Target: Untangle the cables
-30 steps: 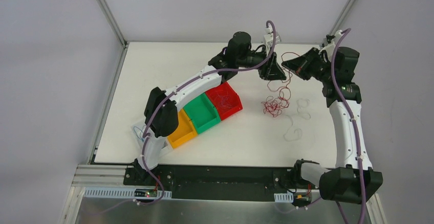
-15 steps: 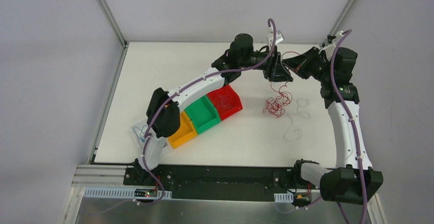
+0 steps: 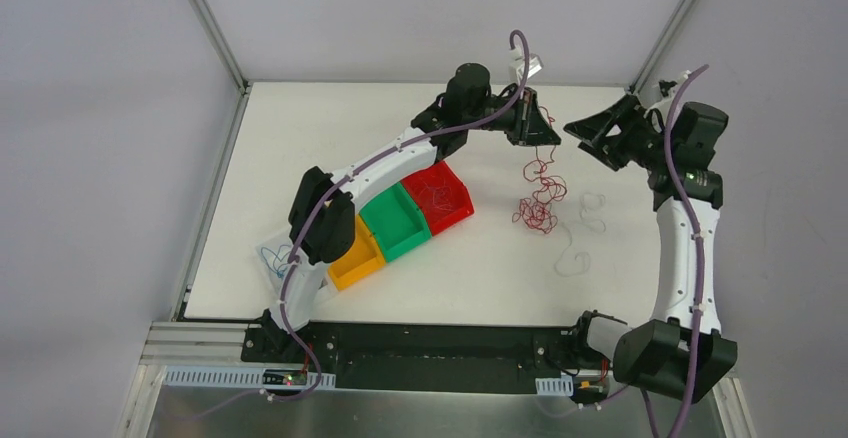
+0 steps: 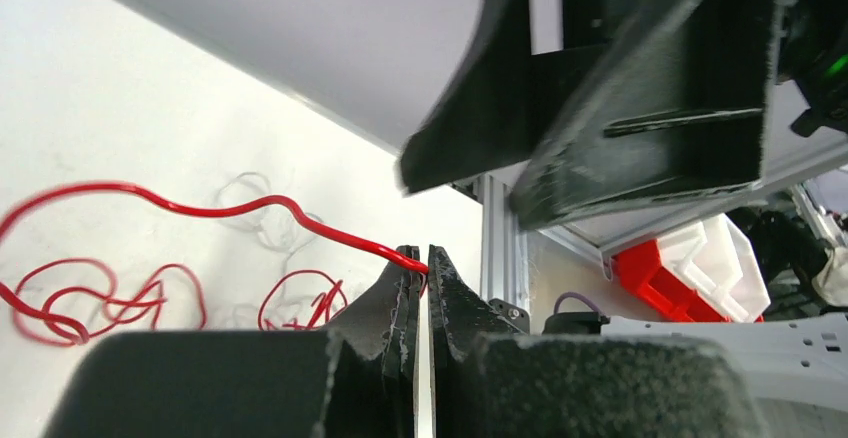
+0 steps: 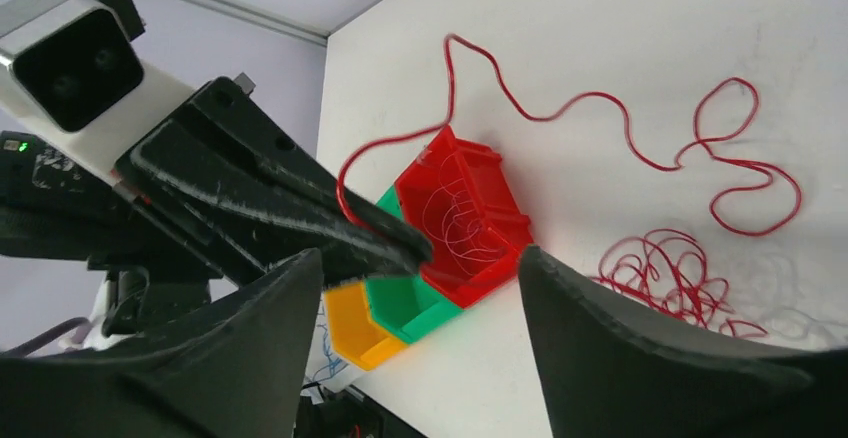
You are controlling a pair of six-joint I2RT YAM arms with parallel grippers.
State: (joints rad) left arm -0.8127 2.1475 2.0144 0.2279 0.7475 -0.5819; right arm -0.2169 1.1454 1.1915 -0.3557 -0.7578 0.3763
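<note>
— Bins first, what have you got?
— Four in a row: one red bin with fine wire coiled inside (colour's hard to call), one green bin, one yellow bin, one pale bin with blue cable inside.
— And the hands?
— My left gripper is pinched tight on the bright red cable, which hangs to a tangle on the table. My right gripper gapes wide, holding nothing. White cables lie just beside the tangle; I can't count them.

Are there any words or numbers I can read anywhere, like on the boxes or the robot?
None can be read.
The bins: no writing shows.
A pale mark on the left arm's black casing: too blurred to read.
</note>
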